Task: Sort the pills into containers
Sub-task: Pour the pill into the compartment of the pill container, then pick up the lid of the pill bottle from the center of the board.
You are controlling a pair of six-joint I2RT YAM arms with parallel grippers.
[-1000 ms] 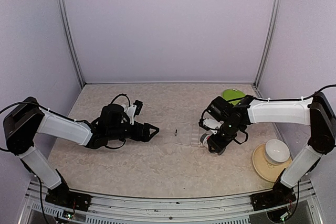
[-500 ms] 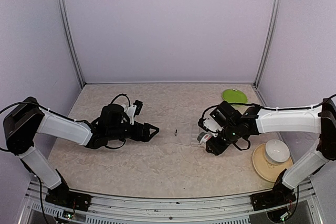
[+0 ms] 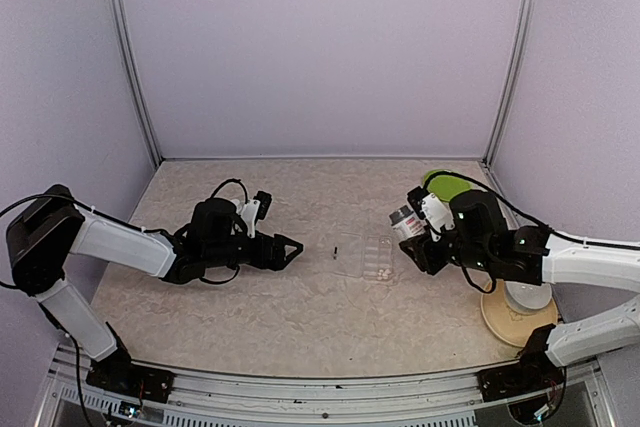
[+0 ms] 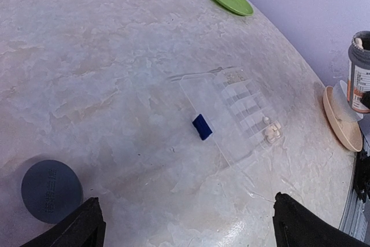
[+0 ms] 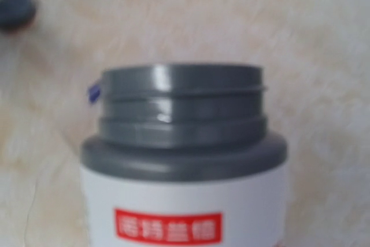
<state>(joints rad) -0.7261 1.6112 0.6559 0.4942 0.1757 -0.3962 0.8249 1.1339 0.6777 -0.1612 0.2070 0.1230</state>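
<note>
- Progress: a small cluster of white pills (image 4: 270, 132) lies in the end compartment of the clear pill box (image 4: 228, 93), at the end nearest the right arm. The rest of the box looks bare, so the sorting is judged to be at an early stage.
- A small dark blue piece (image 4: 202, 126) sits at the long edge of the box, on the left arm's side. The view is too coarse to tell whether it is a loose pill or part of the box.
- Right gripper (image 3: 413, 233): closed part-way around an uncapped white bottle (image 5: 185, 160) with a grey threaded neck. The bottle is held roughly upright, off the table (image 4: 104, 73) and beside the filled end of the box. One white piece shows at its mouth.
- Left gripper (image 3: 295, 247): fingers spread wide, holding and touching nothing. It is low over the table and points at the box, well apart from it.
- A round grey cap (image 4: 51, 183) lies flat on the table near the left gripper.
- Remaining: filling the other compartments, on this evidence most of the job.
</note>
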